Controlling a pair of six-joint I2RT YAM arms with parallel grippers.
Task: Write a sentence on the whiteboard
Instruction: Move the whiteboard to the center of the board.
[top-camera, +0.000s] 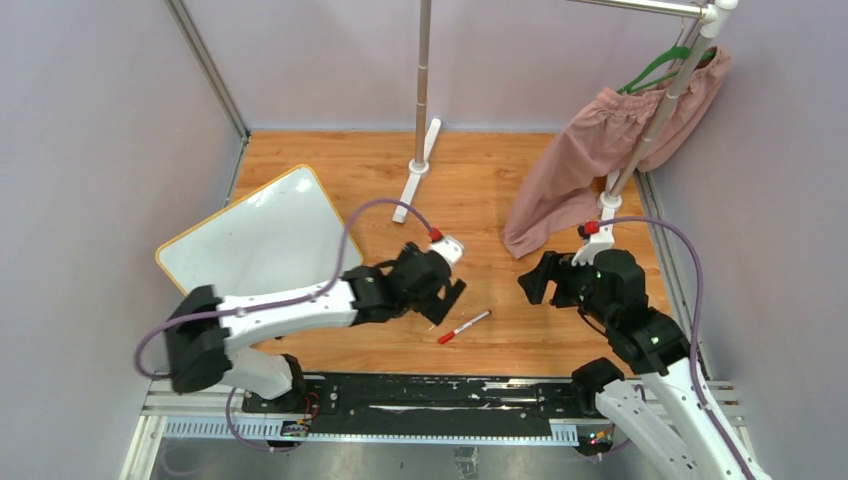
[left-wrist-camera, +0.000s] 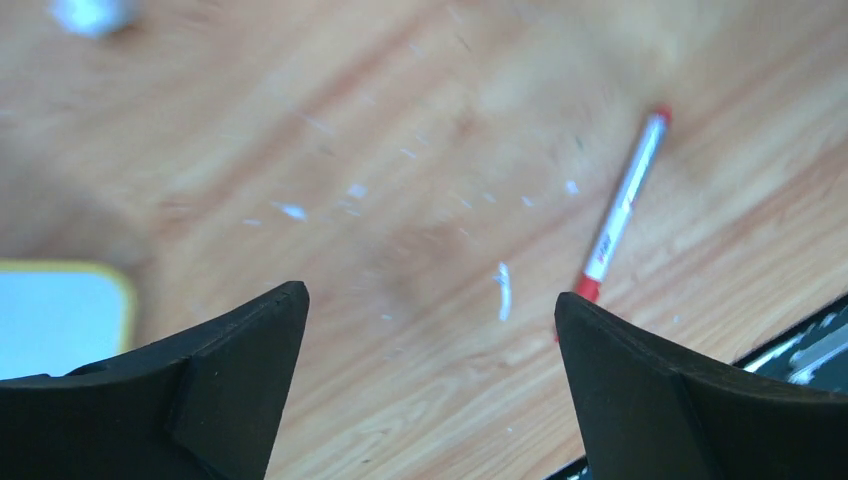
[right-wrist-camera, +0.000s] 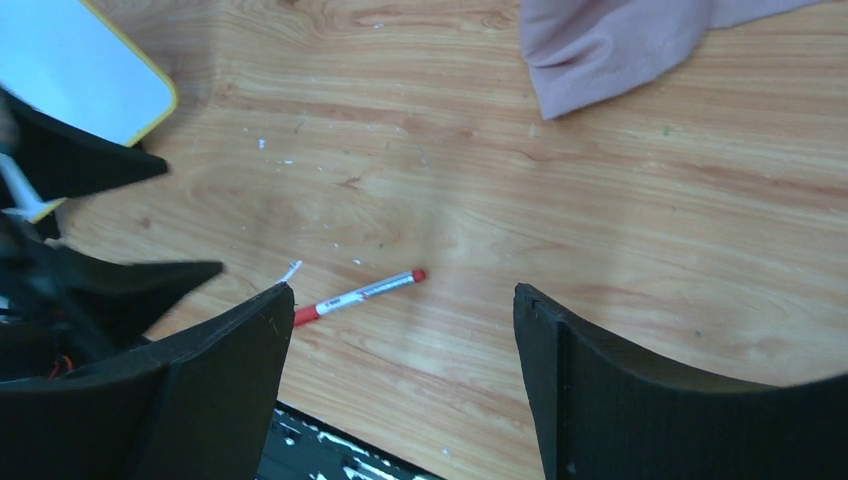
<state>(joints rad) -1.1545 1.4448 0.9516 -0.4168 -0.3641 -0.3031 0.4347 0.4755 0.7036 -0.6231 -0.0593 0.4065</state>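
The whiteboard (top-camera: 255, 240) lies flat at the left of the wooden floor, white with a yellow rim; no writing shows on it. A corner of it shows in the left wrist view (left-wrist-camera: 60, 315) and the right wrist view (right-wrist-camera: 90, 75). A red-capped white marker (top-camera: 464, 327) lies on the wood near the front edge, also in the left wrist view (left-wrist-camera: 622, 212) and the right wrist view (right-wrist-camera: 358, 295). My left gripper (top-camera: 447, 300) is open and empty, just left of the marker. My right gripper (top-camera: 532, 283) is open and empty, to the marker's right.
A metal garment stand (top-camera: 423, 120) rises from a white foot at the back middle. Pink shorts (top-camera: 590, 170) hang from a green hanger on a rail at the back right, their hem on the wood. Grey walls close in left and right. A black rail (top-camera: 420, 395) runs along the front edge.
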